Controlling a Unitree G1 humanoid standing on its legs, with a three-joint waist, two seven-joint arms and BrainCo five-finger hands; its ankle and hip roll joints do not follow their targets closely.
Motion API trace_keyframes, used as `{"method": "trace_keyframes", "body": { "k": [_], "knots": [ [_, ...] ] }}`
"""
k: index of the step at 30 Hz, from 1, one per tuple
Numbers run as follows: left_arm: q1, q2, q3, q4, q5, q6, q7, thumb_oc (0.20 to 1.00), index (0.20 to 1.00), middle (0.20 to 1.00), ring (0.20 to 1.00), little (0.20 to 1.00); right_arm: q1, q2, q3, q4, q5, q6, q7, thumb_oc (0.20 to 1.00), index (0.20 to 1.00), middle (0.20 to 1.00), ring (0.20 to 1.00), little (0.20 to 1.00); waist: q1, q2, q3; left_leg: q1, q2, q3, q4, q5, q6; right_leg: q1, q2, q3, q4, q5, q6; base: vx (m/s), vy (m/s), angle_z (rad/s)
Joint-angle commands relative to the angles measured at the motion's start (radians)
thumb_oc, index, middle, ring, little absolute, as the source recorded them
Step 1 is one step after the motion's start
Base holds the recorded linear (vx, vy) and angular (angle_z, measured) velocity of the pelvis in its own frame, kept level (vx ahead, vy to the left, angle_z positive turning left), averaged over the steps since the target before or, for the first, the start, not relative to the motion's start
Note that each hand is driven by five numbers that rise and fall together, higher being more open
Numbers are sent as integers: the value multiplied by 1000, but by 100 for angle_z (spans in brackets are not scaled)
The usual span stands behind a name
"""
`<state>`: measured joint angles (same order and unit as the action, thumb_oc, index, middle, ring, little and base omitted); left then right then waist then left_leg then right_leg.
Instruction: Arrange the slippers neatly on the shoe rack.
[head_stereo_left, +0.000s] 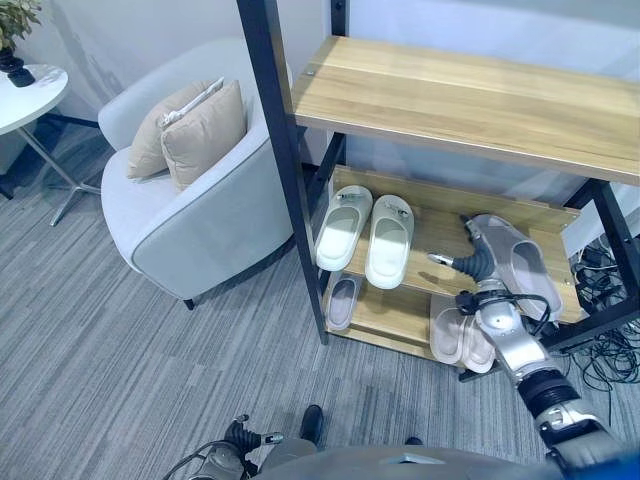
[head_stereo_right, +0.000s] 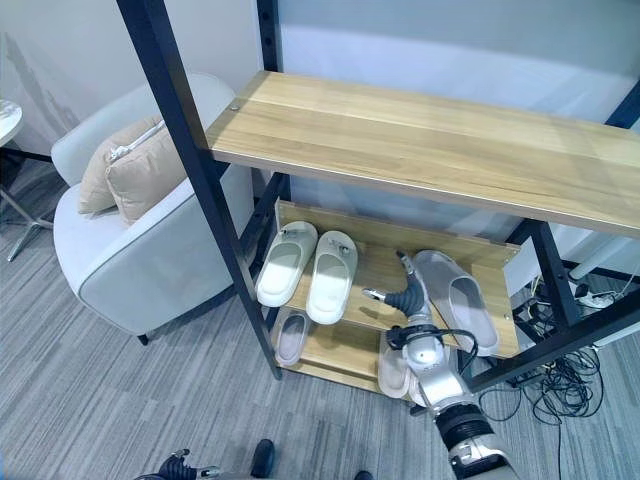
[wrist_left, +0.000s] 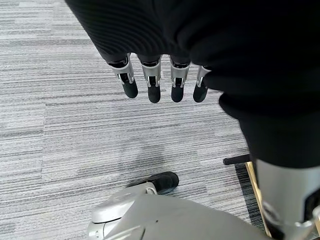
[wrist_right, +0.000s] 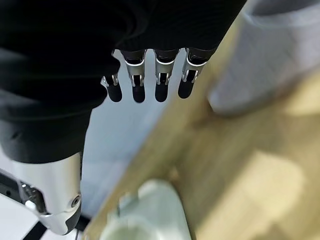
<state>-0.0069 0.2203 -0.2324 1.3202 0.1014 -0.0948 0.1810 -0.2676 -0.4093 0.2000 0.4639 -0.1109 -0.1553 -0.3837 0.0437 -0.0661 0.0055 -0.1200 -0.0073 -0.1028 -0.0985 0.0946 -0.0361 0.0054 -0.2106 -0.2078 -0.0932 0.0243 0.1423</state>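
Grey foam slipper (head_stereo_left: 520, 262) lies on the middle shelf of the wood-and-black-metal shoe rack (head_stereo_left: 470, 100), beside the right hand (head_stereo_left: 478, 262), long axis running front to back. That hand's fingers hang relaxed, grasping nothing; the left hand (wrist_left: 160, 82) hangs released over the carpet, well apart from the rack.

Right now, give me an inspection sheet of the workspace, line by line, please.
Surface: shoe rack with wooden shelves in a dark frame; top shelf bare.
Job's things: white slipper pair side by side on the middle shelf; grey slipper lying angled on the same shelf; another grey slipper and a pinkish pair on the lowest shelf.
Clutter: nothing seen.
Hands: right hand open, at the middle shelf beside the grey slipper; contact cannot be told. Left hand open, low over the carpet.
Cables: tangle of cables on the floor right of the rack.
Surroundings: grey armchair with two beige cushions; round side table; grey carpet.
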Motion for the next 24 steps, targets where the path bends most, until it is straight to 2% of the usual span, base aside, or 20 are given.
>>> {"method": "trace_keyframes", "body": {
  "k": [1,2,5,6,10,15,22,24],
  "knots": [
    [-14,-41,-36,73,32,-17,5,1000,1000,1000,1000,1000,-39,-56,-43,-31,-140,-10,-90,1000,1000,1000,1000,1000,13,-11,17,18,42,68,11,-113,-24,31,-61,29,6,-9,57,26,-53,2],
    [-15,-37,-31,69,37,-19,2,1000,1000,1000,1000,1000,-27,-93,-62,-7,-203,22,-109,1000,1000,1000,1000,1000,14,-11,17,18,43,65,11,-114,-24,32,-60,24,6,-10,57,17,-32,1],
    [-14,-34,-32,69,44,-22,3,1000,1000,1000,1000,1000,-14,-110,-108,54,-225,54,-156,1000,1000,1000,1000,1000,13,-9,16,17,44,62,11,-115,-24,34,-58,24,6,-12,58,21,-44,-1],
    [-13,-34,-29,70,47,-22,8,1000,1000,1000,1000,1000,-2,-113,-134,75,-249,79,-192,1000,1000,1000,1000,1000,12,-7,15,17,44,61,11,-116,-25,34,-57,23,6,-13,57,0,0,0],
    [-10,-37,-30,71,45,-20,16,1000,1000,1000,1000,1000,9,-85,-171,128,-225,112,-225,1000,1000,1000,1000,1000,11,-4,15,17,44,61,11,-117,-24,33,-56,22,6,-14,57,0,0,0],
    [-6,-32,-32,72,25,-7,25,1000,1000,1000,1000,1000,13,-37,-144,304,-100,128,-178,1000,1000,1000,1000,1000,12,-6,10,19,43,64,11,-117,-25,37,-54,24,6,-17,52,0,0,0],
    [-1,-29,-21,77,9,10,35,1000,1000,1000,1000,1000,19,14,-108,315,-24,125,-138,1000,1000,1000,1000,1000,6,-9,7,24,42,70,11,-118,-23,36,-54,28,6,-14,51,0,0,0],
    [-1,-28,-14,79,6,13,36,1000,1000,1000,1000,1000,17,16,-83,301,-42,130,-116,1000,1000,1000,1000,1000,5,-11,8,25,42,73,11,-119,-23,36,-53,28,6,-14,51,-11,13,-2]
  ]
}}
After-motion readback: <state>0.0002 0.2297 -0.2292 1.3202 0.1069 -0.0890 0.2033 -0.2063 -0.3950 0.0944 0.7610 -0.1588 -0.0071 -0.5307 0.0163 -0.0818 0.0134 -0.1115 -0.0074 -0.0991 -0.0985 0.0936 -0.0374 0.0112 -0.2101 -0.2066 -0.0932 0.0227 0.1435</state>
